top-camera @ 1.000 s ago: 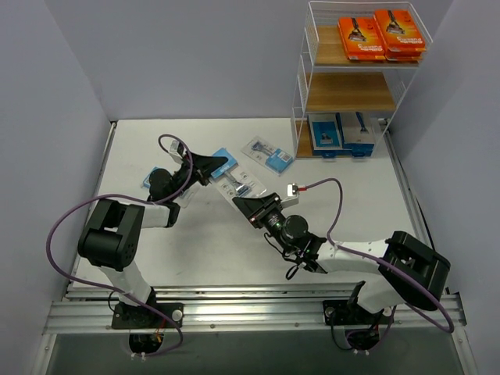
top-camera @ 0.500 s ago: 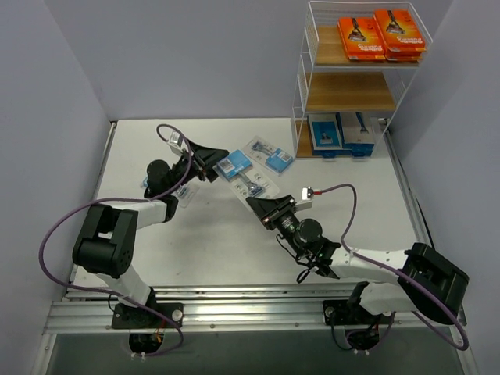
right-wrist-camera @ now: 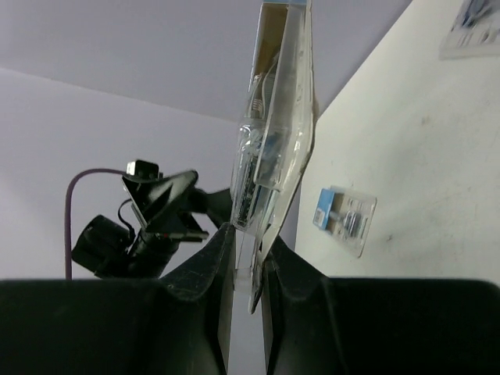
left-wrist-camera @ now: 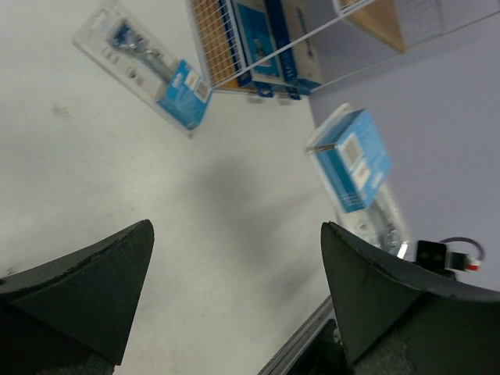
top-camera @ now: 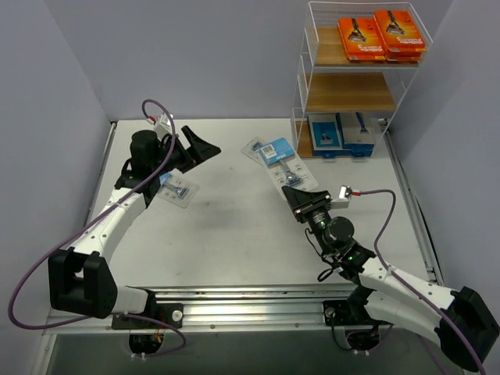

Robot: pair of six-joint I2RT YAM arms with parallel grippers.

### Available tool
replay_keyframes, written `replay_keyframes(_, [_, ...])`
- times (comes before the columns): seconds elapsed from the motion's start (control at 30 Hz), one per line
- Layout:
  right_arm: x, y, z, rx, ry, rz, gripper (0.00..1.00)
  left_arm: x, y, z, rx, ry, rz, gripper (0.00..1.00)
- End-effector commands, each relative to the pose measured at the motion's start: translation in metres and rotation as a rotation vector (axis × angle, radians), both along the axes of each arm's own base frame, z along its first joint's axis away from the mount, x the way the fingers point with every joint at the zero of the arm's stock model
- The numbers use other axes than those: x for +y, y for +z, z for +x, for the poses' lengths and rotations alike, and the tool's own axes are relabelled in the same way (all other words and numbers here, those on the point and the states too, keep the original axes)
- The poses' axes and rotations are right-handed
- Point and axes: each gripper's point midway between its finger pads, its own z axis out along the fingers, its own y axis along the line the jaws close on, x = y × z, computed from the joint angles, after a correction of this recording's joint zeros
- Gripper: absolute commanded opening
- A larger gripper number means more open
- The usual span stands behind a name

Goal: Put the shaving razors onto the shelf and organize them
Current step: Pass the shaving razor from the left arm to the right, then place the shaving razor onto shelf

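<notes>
My right gripper (top-camera: 300, 193) is shut on one of the shaving razors, a clear blister pack with blue card (top-camera: 280, 158), and holds it above the table; the right wrist view shows it edge-on (right-wrist-camera: 273, 133) between the fingers (right-wrist-camera: 209, 258). My left gripper (top-camera: 201, 141) stands open with nothing in it, far left of that pack, and its wrist view shows the jaws spread wide (left-wrist-camera: 236, 226). Another blister pack (top-camera: 179, 187) lies on the table under the left arm. A third (left-wrist-camera: 148, 66) lies before the shelf (top-camera: 301, 86). The shelf's top tier carries orange boxes (top-camera: 383, 35) and its bottom tier blue-and-grey boxes (top-camera: 341, 133).
The shelf's middle tier (top-camera: 348, 92) is bare wood. Grey walls close in the table on the left, back and right. A metal rail (top-camera: 234, 301) runs along the near edge by the arm bases.
The left gripper has let go of the blister pack and opened wide. The right gripper has carried the pack to the right, nearer the shelf.
</notes>
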Motion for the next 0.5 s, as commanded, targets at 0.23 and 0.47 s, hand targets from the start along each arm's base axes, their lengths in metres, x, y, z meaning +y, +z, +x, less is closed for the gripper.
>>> replay_keyframes(0.23, [-0.097,0.030,0.017,-0.008,-0.275,-0.138,0.00,0.016,-0.031,-0.032,-0.045,0.006,0.400,0.97])
replay_keyframes(0.47, [-0.130,0.040,0.041,-0.017,-0.325,-0.201,0.00,0.000,-0.019,-0.048,-0.091,-0.056,0.405,0.97])
